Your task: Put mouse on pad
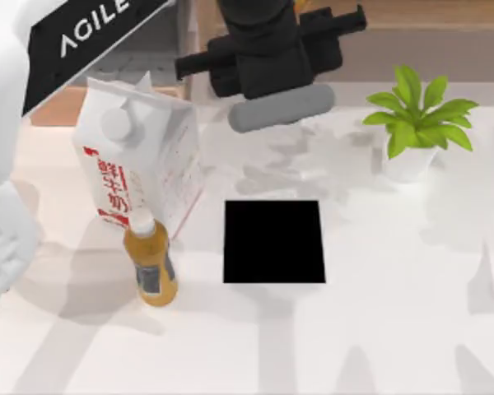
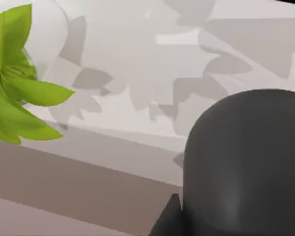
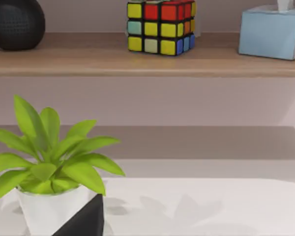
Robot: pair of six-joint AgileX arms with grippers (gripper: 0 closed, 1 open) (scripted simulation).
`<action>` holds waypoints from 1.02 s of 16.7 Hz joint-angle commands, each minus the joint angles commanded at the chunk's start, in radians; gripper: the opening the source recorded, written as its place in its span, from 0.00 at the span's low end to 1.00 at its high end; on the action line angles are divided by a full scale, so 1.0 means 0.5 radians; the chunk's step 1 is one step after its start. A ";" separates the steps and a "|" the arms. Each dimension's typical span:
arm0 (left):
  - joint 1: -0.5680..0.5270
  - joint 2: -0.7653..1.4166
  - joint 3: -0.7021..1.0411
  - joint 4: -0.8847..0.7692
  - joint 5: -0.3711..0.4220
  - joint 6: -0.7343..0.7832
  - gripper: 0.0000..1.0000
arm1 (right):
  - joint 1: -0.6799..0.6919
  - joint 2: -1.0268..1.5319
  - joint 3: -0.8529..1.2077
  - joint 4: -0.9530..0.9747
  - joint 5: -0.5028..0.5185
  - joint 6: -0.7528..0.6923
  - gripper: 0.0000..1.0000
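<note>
The pad (image 1: 273,241) is a flat matte black square lying at the middle of the table. My left gripper (image 1: 272,58) hangs high over the table's back edge, behind the pad, as a black body with a grey capsule under it. A smooth dark charcoal domed body (image 2: 246,162) sits very close in the left wrist view. It looks like the mouse, but I cannot tell whether it is held. In the right wrist view, a black edge of my right gripper (image 3: 83,221) shows in front of the plant pot.
A tall white milk carton (image 1: 136,156) stands left of the pad, with an orange bottle (image 1: 151,259) in front of it. A green plant (image 1: 416,123) in a white pot stands at the back right. A shelf (image 3: 147,64) behind holds a colour cube, a tissue box and a black round object.
</note>
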 joint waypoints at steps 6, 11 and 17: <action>-0.095 0.319 -0.217 -0.152 0.035 0.189 0.00 | 0.000 0.000 0.000 0.000 0.000 0.000 1.00; -0.089 0.334 -0.224 -0.155 0.037 0.194 0.00 | 0.000 0.000 0.000 0.000 0.000 0.000 1.00; -0.128 0.316 -0.224 -0.082 0.009 0.221 0.00 | 0.000 0.000 0.000 0.000 0.000 0.000 1.00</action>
